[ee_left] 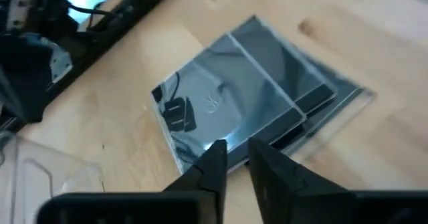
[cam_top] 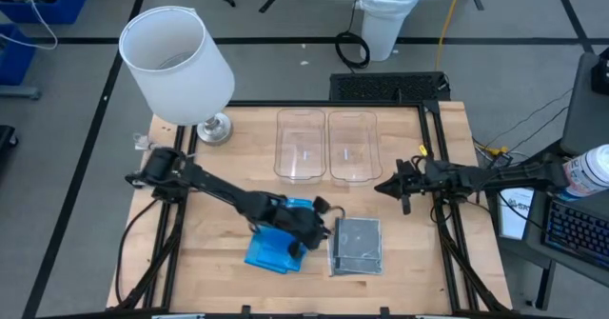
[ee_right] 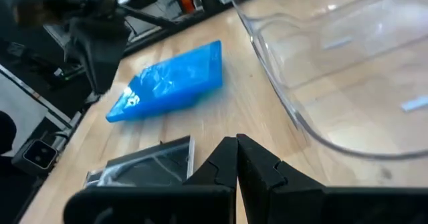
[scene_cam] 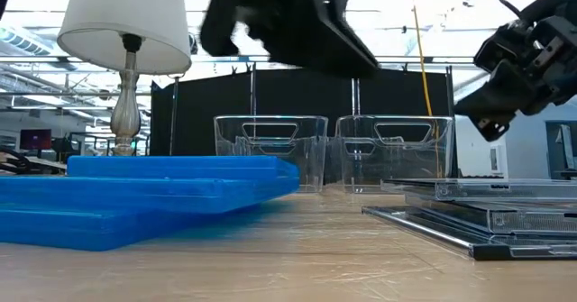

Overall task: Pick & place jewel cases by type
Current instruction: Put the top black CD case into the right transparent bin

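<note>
A stack of bright blue jewel cases (cam_top: 274, 250) (scene_cam: 153, 194) (ee_right: 170, 83) lies flat on the table near its near edge. To its right lies a stack of dark grey transparent cases (cam_top: 358, 246) (scene_cam: 487, 216) (ee_left: 247, 97), the layers slightly fanned. My left gripper (cam_top: 322, 229) (ee_left: 237, 154) hovers well above the table between the two stacks. It points toward the grey stack with its fingers a narrow gap apart and holds nothing. My right gripper (cam_top: 383, 188) (ee_right: 236, 144) waits shut in the air, right of the bins.
Two clear plastic bins (cam_top: 303, 171) (cam_top: 352, 174) stand side by side at the far middle of the table, with nothing visible inside them. A white-shaded lamp (cam_top: 176, 67) stands at the far left corner. Bare wood lies between the bins and the stacks.
</note>
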You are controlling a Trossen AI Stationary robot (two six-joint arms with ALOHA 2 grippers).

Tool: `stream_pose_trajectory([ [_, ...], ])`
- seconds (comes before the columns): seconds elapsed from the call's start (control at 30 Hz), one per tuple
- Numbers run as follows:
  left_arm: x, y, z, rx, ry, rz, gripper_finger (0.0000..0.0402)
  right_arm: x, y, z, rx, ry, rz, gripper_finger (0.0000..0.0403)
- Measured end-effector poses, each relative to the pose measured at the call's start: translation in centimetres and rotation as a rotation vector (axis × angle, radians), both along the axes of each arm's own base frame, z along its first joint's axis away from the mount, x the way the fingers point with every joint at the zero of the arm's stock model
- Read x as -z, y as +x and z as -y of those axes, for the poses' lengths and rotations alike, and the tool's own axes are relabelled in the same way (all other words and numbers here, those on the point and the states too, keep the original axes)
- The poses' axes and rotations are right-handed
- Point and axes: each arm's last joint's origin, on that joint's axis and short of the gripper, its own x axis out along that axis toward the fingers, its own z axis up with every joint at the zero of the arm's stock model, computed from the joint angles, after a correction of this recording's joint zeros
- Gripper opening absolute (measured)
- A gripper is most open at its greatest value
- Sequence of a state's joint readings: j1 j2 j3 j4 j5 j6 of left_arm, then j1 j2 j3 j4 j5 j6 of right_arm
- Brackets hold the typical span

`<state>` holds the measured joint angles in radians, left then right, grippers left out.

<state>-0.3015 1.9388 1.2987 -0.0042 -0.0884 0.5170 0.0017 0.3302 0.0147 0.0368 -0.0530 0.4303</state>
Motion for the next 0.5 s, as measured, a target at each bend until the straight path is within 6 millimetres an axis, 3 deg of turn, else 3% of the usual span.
stream_pose_trajectory([
  [0.23,3.3,2.1,1.4,0.076,0.126,-0.065,0.0171,0.3,0.1,0.0,0.009,0.027,-0.029,0.0],
  [0.37,3.4,2.2,1.9,0.083,0.12,-0.061,0.021,0.3,0.1,0.0,0.009,0.028,-0.028,0.0],
  [0.5,3.4,1.9,2.8,0.115,0.095,-0.063,0.0224,0.3,0.1,0.0,0.01,0.033,-0.028,0.0],
])
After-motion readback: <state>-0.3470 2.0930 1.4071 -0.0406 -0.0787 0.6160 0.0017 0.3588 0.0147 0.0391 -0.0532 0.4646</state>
